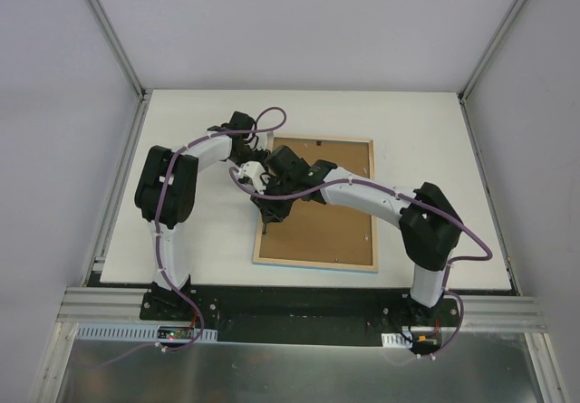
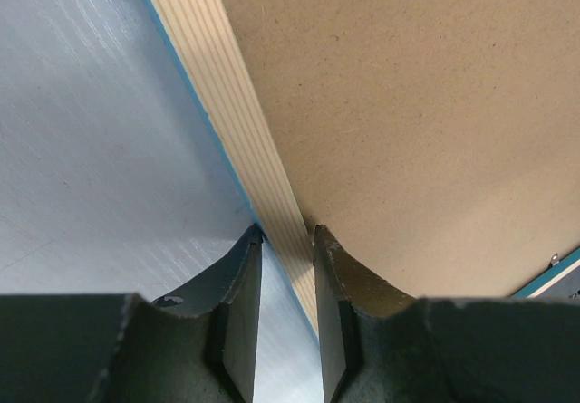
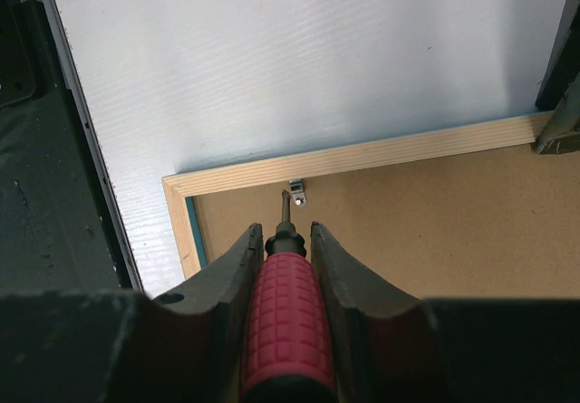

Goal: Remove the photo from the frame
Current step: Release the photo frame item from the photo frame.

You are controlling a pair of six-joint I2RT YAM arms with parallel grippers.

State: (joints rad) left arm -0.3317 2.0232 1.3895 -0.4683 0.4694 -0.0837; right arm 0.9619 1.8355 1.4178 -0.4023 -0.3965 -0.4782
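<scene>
Lying face down near the middle of the white table [image 1: 426,131], somewhat toward its near edge: one thin rectangular picture frame [image 1: 317,262], pale wood rim uppermost, its light-blue front showing only as a sliver along the outer edge. A plain brown fibreboard backing board [image 1: 335,231] fills the rim. The photo is not visible; presumably it sits beneath the board, facing the table. Left gripper [image 2: 283,240]: jaws drawn narrow, straddling the frame's left rim, one finger outside and one on the board side, apparently pinching it so the frame cannot slide. Right gripper [image 3: 283,240]: closed round the red ribbed handle of a small screwdriver [image 3: 285,321]. Its blade is aimed at a small metal retaining tab [image 3: 296,192] on the same rim, by the frame's near-left corner, tip just beside the tab. Judged step: turning tabs aside so the board can lift out.
</scene>
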